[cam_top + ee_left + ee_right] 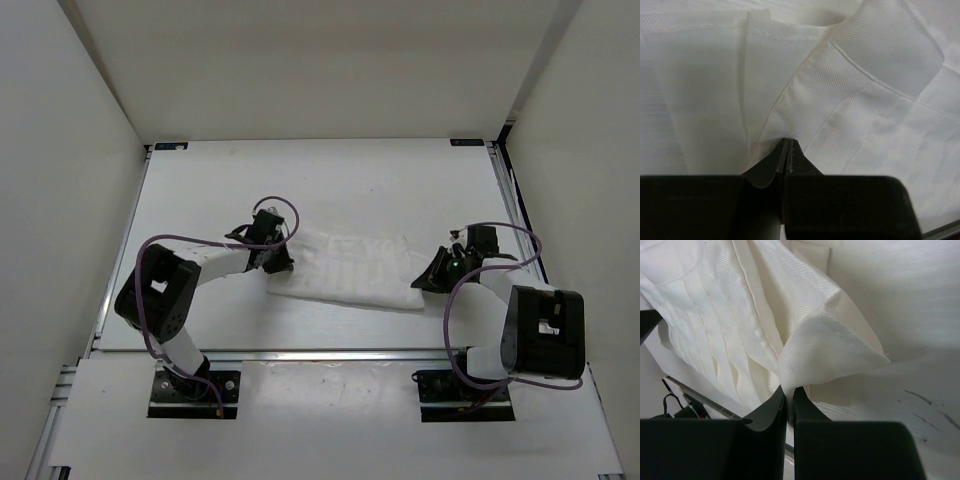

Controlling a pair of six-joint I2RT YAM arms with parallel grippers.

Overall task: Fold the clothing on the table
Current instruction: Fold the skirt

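Note:
The clothing (350,270) is a white ribbed garment lying bunched in a wide band across the middle of the table (330,180). My left gripper (283,262) sits at its left end, and in the left wrist view the left gripper (789,142) is shut, with creases of the clothing (865,100) running into its tips. At the right end, my right gripper (418,283) holds the garment too. The right wrist view shows the right gripper (789,392) shut on a folded corner of the clothing (825,350), which rises in pleats above the jaws.
White side walls (60,200) stand close on the left and right of the table. A metal rail (330,352) runs along the near edge in front of the arm bases (195,390). Purple cables (285,205) loop above both wrists.

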